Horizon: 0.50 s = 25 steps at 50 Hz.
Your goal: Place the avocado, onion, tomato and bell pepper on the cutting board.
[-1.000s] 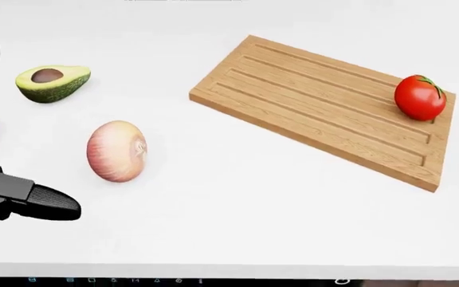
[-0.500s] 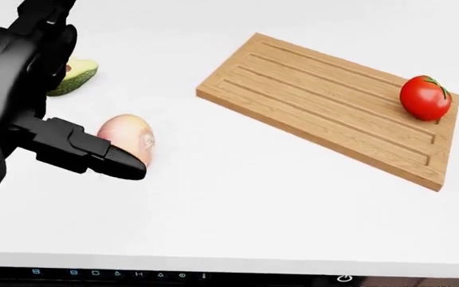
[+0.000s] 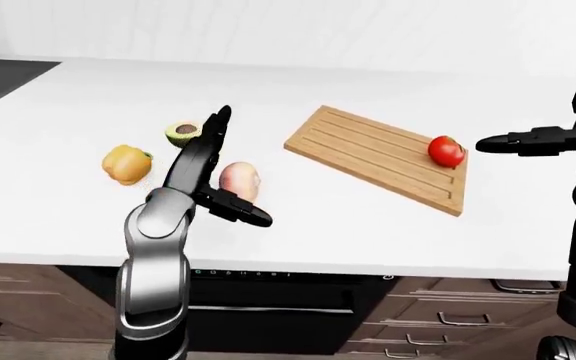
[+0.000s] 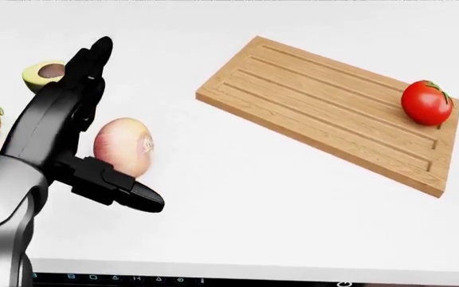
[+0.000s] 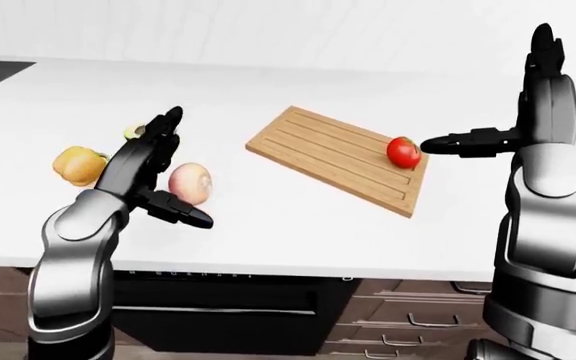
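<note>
Nearest the surface's (image 4: 277,227) near edge, the left hand (image 4: 94,149) was spread wide, thumb jutting toward the board and fingers reaching up past the onion (image 4: 124,147), which lay just beside the palm but ungripped. The likely trouble: with the hand this open and set to one side, a sideways closing could nudge the round onion and send it rolling away. Beyond it, toward the far left, sat the yellow bell pepper (image 3: 127,163) and the halved avocado (image 3: 181,133), both off the cutting board (image 4: 325,107). Only the tomato (image 4: 426,103) rested on the board, at its right end, near the rim where a bump might tip it off. The right hand (image 5: 498,127) was held spread just beside the tomato, holding nothing. The surface was plain white, with dark wood drawers below and a pale wall behind.
</note>
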Motion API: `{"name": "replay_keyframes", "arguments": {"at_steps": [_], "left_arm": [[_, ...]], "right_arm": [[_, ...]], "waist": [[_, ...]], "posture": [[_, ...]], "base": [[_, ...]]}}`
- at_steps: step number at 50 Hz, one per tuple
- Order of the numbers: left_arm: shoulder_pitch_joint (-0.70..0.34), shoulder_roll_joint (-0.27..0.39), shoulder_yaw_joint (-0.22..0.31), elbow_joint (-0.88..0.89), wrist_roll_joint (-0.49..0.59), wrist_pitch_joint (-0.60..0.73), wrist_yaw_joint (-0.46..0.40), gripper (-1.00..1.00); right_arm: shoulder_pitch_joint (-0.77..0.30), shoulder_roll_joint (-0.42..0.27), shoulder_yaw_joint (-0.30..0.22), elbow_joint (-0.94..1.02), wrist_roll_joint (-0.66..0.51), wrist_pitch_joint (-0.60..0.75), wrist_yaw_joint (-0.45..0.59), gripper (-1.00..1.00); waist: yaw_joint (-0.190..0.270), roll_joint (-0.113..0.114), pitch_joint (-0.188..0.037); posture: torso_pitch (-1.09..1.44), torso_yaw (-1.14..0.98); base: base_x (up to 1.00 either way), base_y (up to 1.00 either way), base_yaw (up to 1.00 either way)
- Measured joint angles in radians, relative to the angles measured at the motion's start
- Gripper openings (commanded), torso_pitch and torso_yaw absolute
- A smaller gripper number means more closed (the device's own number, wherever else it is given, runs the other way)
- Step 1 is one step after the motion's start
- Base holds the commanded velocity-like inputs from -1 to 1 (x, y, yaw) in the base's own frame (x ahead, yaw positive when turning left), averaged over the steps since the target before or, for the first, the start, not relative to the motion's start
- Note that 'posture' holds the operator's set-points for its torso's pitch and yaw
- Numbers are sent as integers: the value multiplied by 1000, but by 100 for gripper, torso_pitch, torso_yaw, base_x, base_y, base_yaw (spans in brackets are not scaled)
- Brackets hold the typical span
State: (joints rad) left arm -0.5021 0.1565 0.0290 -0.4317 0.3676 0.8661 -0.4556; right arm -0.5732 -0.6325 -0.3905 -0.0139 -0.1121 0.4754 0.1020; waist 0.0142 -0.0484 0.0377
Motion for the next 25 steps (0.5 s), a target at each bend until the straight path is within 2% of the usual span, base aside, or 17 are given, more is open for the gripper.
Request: {"name": "replay_keyframes", "arguments": {"at_steps": [6, 9, 16, 17, 20, 25], "left_arm": [[10, -5, 6, 19, 8, -14, 3, 98], [18, -6, 3, 21, 12, -17, 3, 82], [25, -8, -11, 46, 31, -32, -3, 73], [27, -10, -11, 49, 34, -34, -5, 60], [28, -15, -11, 57, 43, -37, -9, 57], [41, -19, -12, 54, 54, -49, -12, 40]], "right_arm": [[-2, 1, 2, 2, -3, 0, 1, 100], [-4, 0, 1, 4, -3, 0, 1, 100], [-3, -3, -2, 5, 0, -5, 3, 100], [-1, -4, -4, 5, 0, -6, 3, 100], [1, -4, -6, 4, 1, -7, 3, 100], [2, -6, -6, 4, 2, -9, 4, 100]], "waist": [[0, 1, -1], [0, 1, -1], [0, 0, -2], [0, 0, -2], [0, 0, -1], [-1, 0, -2]], "posture": [[0, 0], [0, 0], [0, 0], [0, 0], [0, 0], [0, 0]], "base": [[0, 0, 0], [0, 0, 0], [0, 0, 0], [0, 0, 0], [0, 0, 0], [0, 0, 0]]}}
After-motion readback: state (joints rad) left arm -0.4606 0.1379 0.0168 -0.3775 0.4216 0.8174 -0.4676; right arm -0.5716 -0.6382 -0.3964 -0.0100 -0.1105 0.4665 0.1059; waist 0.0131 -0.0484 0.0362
